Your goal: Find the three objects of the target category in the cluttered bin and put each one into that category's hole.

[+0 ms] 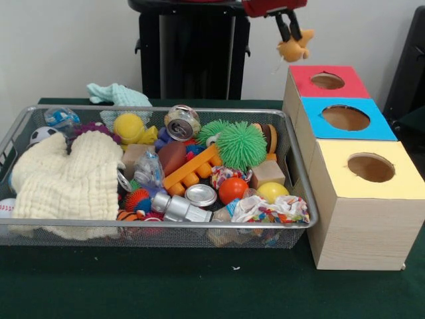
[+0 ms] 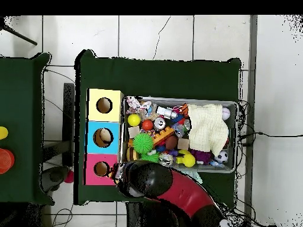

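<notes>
My gripper (image 1: pixel 291 37) hangs from the top edge, shut on a small yellow-orange plush toy (image 1: pixel 296 48). The toy dangles in the air just above and left of the red-surrounded hole (image 1: pixel 327 81) of the pale wooden box. In the overhead view the gripper (image 2: pixel 118 172) is right beside that hole (image 2: pixel 101 169). The wire mesh bin (image 1: pixel 159 224) (image 2: pixel 177 99) stands left of the box, full of clutter. A small orange thing with black stripes (image 1: pixel 125 215) lies at the bin's front edge, partly buried. No third plush toy shows.
The box also has a blue-surrounded hole (image 1: pixel 345 117) and a yellow-surrounded hole (image 1: pixel 370 167). The bin holds a cream cloth (image 1: pixel 66 179), a green spiky ball (image 1: pixel 240 145), cans (image 1: pixel 182 123), blocks and balls. A teal cloth (image 1: pixel 116 94) lies behind the bin.
</notes>
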You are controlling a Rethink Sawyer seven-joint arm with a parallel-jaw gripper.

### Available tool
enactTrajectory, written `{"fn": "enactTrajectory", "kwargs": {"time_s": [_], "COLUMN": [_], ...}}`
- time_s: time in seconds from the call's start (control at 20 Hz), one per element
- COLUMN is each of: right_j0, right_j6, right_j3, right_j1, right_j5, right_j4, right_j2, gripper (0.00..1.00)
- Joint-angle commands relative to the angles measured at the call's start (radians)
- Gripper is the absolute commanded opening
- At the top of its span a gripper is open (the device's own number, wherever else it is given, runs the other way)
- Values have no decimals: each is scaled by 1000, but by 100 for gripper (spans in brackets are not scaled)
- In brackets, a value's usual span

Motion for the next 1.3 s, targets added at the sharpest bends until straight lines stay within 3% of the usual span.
{"fn": "enactTrajectory", "kwargs": {"time_s": [0.05,0.25,0.3,0.4,0.55,0.95,1.3], "right_j0": [47,76,87,80,63,108,100], "right_j6": [202,168,173,156,212,237,249], "right_j3": [123,186,178,223,236,194,198], "right_j1": [-80,-63,-45,-22,61,123,143], "right_j5": [10,-100,-118,-207,-347,-386,-375], "right_j4": [202,303,297,339,297,228,238], "right_j2": [73,110,108,165,234,177,187], "gripper": [0,0,0,0,0,0,0]}}
